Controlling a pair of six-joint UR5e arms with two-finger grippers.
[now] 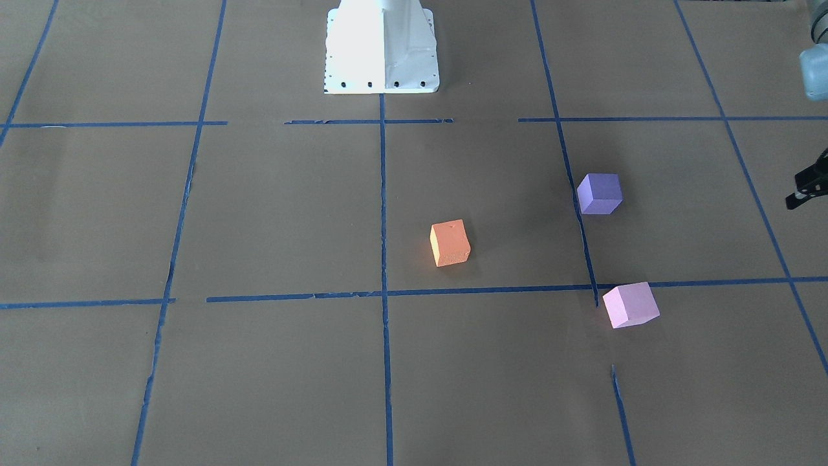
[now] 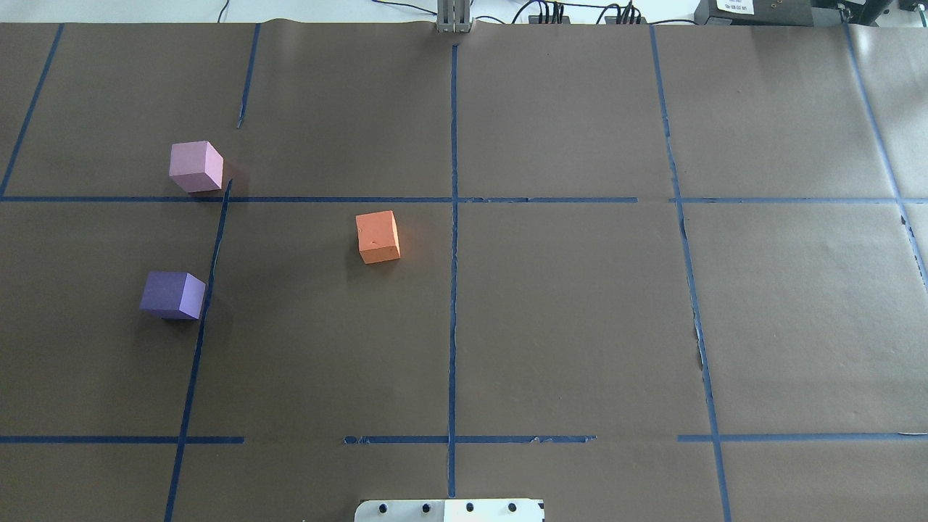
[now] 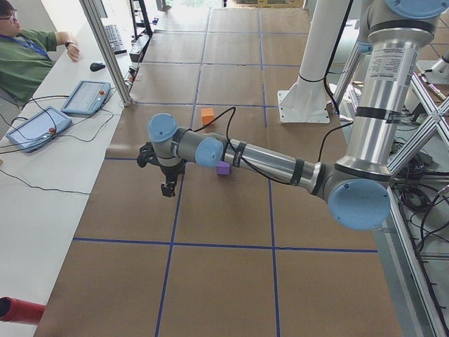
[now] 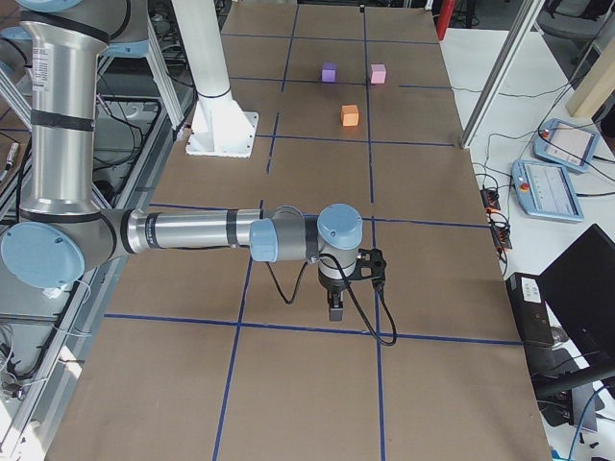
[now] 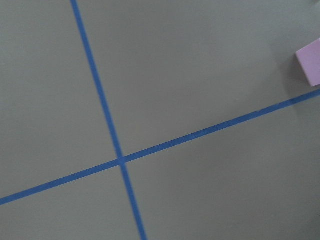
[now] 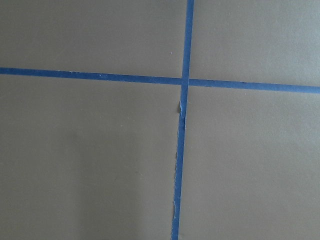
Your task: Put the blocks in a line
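Note:
Three blocks lie apart on the brown paper. The orange block (image 1: 449, 243) (image 2: 378, 236) is near the middle. The violet-purple block (image 1: 599, 193) (image 2: 172, 295) and the pale pink block (image 1: 631, 305) (image 2: 195, 167) lie on my left side. The pink block's corner shows in the left wrist view (image 5: 310, 67). My left gripper (image 3: 168, 188) hangs well above the table's left end, away from the blocks; only a sliver of it shows at the edge of the front view (image 1: 805, 191). My right gripper (image 4: 334, 309) hangs over the right end, far from the blocks. I cannot tell whether either is open or shut.
The white robot base (image 1: 381, 48) (image 2: 449, 510) stands at the table's near middle edge. Blue tape lines (image 2: 454, 217) grid the paper. An operator (image 3: 21, 56) and a tablet (image 3: 84, 97) are beside the table's far side. A red object (image 3: 17, 309) lies at the left end.

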